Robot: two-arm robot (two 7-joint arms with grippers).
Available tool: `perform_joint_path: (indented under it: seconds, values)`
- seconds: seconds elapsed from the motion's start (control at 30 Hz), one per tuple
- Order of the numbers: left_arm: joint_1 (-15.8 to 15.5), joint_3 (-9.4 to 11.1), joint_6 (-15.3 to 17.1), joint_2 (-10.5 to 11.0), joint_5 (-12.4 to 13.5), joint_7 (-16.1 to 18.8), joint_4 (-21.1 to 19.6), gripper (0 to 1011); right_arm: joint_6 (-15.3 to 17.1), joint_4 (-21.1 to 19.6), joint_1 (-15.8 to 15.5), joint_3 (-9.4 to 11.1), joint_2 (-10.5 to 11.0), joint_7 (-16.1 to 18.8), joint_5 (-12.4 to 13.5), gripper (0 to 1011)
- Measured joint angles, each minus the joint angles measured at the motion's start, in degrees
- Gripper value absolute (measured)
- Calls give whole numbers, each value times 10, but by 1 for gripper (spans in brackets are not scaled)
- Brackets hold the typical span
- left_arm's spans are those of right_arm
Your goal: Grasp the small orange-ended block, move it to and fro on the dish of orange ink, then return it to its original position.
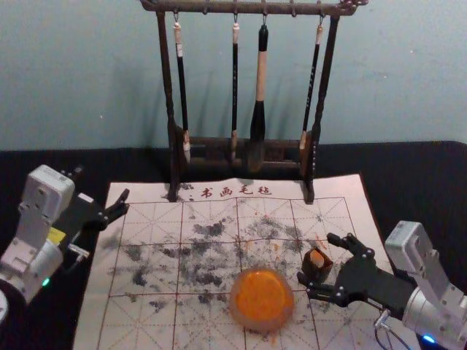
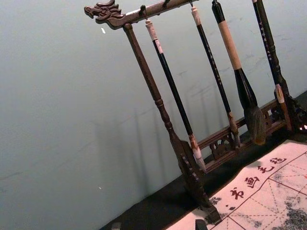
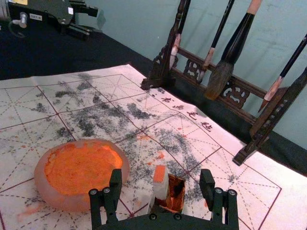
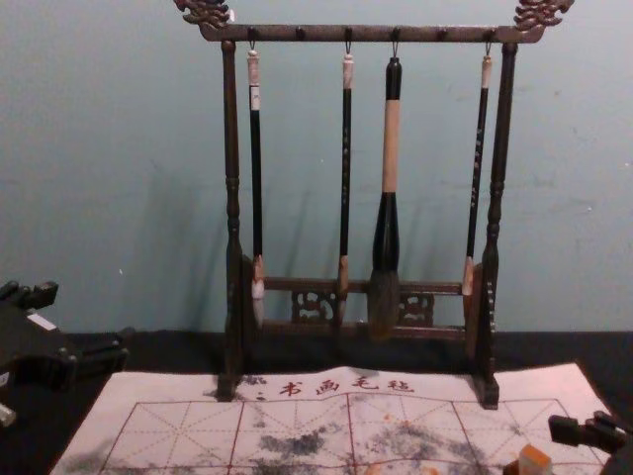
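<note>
the dish (image 1: 252, 326) is sitting on the near part of the mat (image 1: 95, 328), with orange ink (image 1: 263, 292) filling its round middle; the head view is looking down on that round, while the right wrist view is bringing out its pale, rounded side.

just beside it, to the right, the right gripper (image 1: 317, 258) is reaching in low from the right, its fingers standing wide apart and holding nothing. the small brown box (image 1: 321, 274) is resting between them. the block (image 3: 160, 186) is standing in the box, orange end up; the right wrist view is showing its white side and the box's orange-stained inside, while the head view is giving mostly its orange end.

farther off, the left gripper (image 1: 102, 184) is hanging by the mat's left edge, fingers spread, nothing between them.

beyond the mat's printed characters (image 1: 236, 192), the rack (image 1: 241, 9) is holding four hanging brushes (image 1: 260, 80). the left wrist view is showing a carved dragon head (image 2: 103, 11) on its end. behind, the wall (image 1: 73, 73) is catching soft shadows.
</note>
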Motion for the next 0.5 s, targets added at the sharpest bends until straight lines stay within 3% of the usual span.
perform_joint_path:
  seconds: [0.5]
  values:
    - [0,0,0,0,0,0,0,1001,3,9,4,9,-14,4,-7,1000]
